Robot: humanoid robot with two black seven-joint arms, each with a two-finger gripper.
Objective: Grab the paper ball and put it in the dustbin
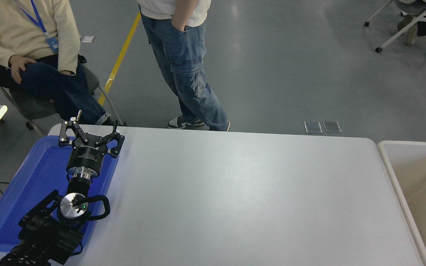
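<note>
Both left gripper (91, 132) fingers (66, 130) spread, empty.

Grey floor (290, 74) with yellow line (120, 59); wheeled chair (405, 22) far right.

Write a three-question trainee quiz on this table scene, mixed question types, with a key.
1. True or false: the left gripper hangs over the blue tray with its fingers spread open.
2. Multiple choice: where is the dustbin? A) at the table's right end B) on the blue tray C) at the far side beside the seated person
3. Short answer: is the paper ball or the right gripper visible anywhere in the head view?

Key: 1 true; 2 A; 3 no, neither is in view; the visible part of the dustbin shows only its beige inside, and the white table shows no ball.
</note>
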